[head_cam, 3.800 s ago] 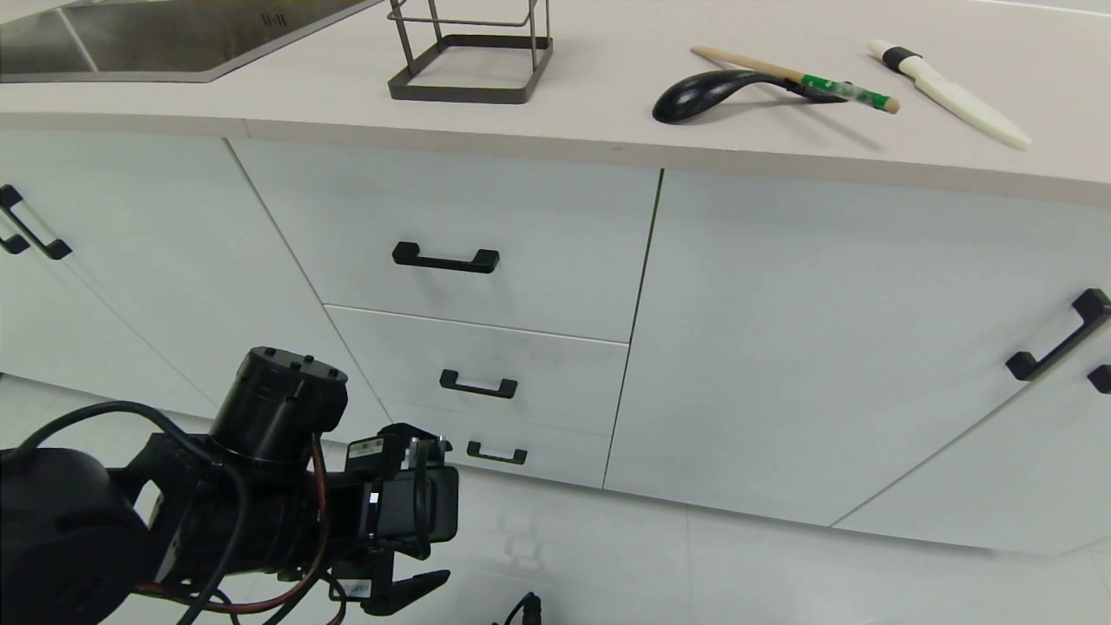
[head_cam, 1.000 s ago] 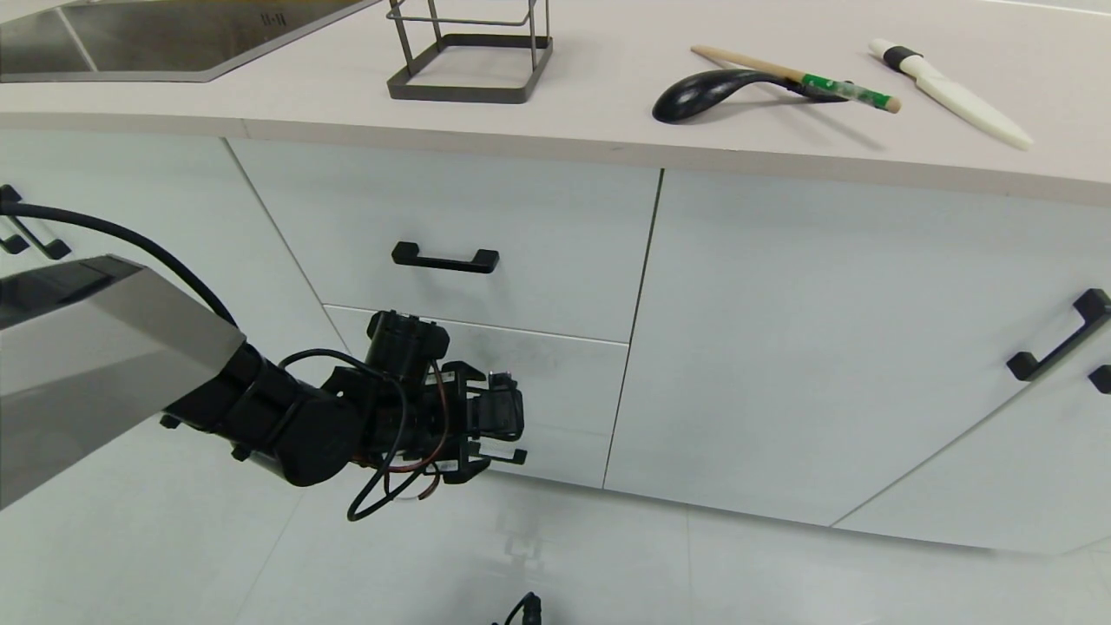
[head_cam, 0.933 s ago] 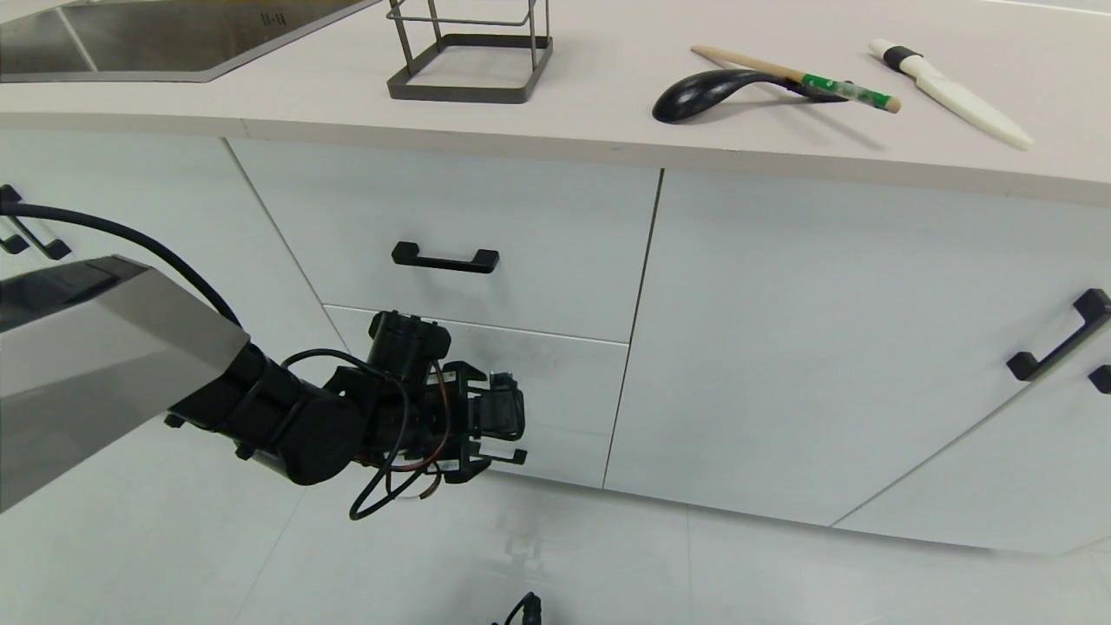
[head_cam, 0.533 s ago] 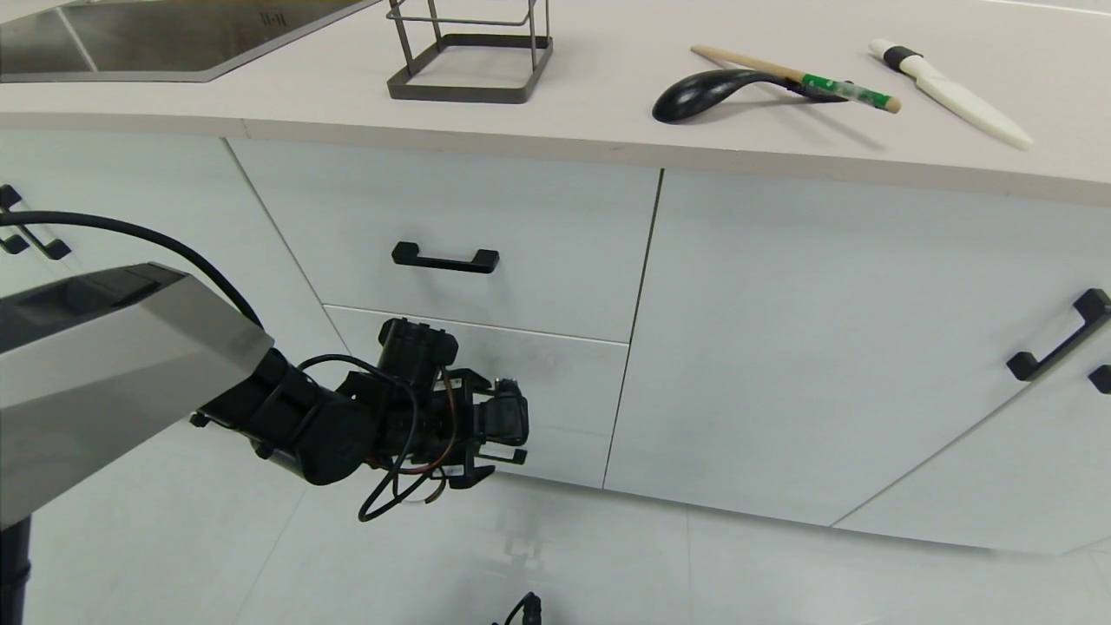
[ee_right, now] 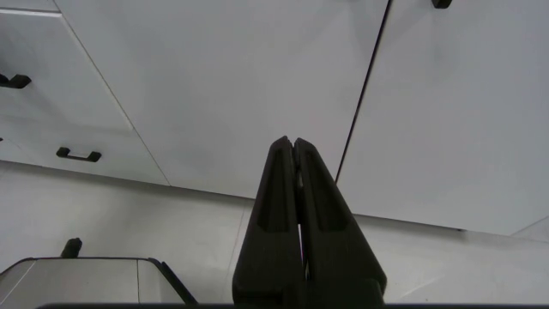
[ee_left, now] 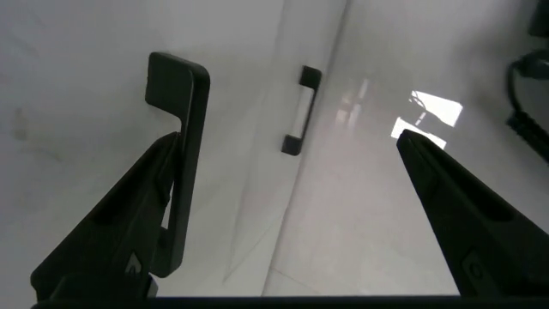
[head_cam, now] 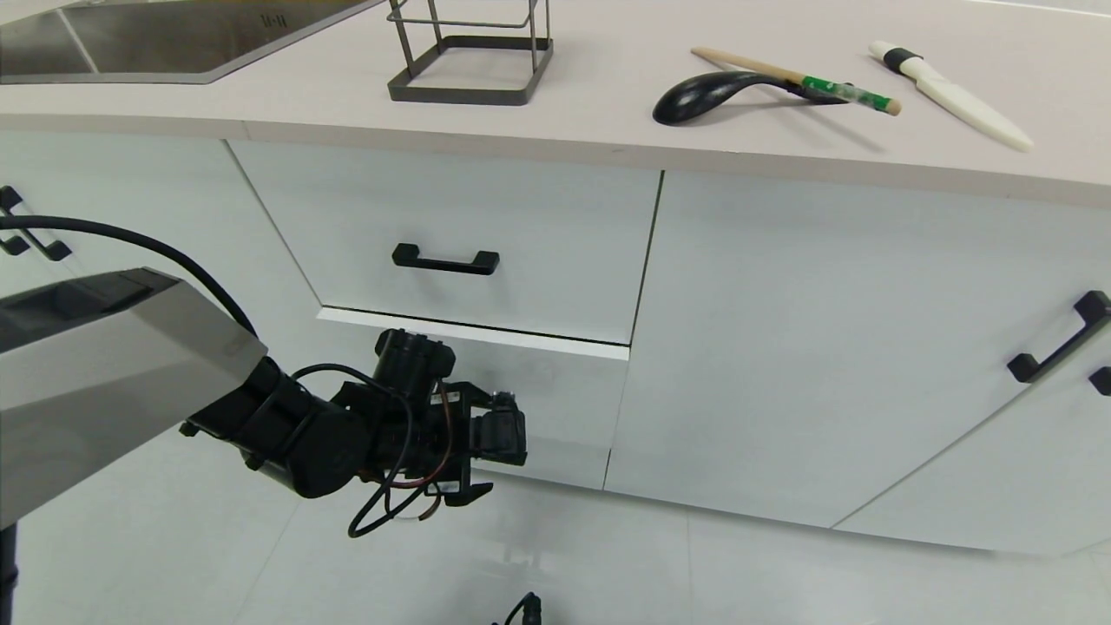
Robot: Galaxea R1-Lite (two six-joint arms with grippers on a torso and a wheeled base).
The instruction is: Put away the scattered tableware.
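Note:
On the counter lie a black spoon [head_cam: 703, 92], a wooden stick with a green band [head_cam: 798, 80] and a white knife [head_cam: 950, 94]. My left gripper [head_cam: 493, 444] is low in front of the middle drawer [head_cam: 555, 391], which stands slightly pulled out. In the left wrist view the left gripper [ee_left: 283, 172] is open, and one finger [ee_left: 111, 240] sits behind the drawer's black handle [ee_left: 177, 154]. My right gripper [ee_right: 296, 184] hangs shut and empty in front of the white cabinet doors.
A dark wire rack [head_cam: 473, 54] stands on the counter beside the sink [head_cam: 130, 35]. The top drawer with its handle [head_cam: 445, 259] is closed, and the bottom drawer's handle [ee_left: 296, 112] lies below. A cabinet door [head_cam: 825, 347] is on the right, with white floor below.
My left arm went down from the left to the middle drawer's handle. In the last half second it drew back, and the drawer slid out a little.

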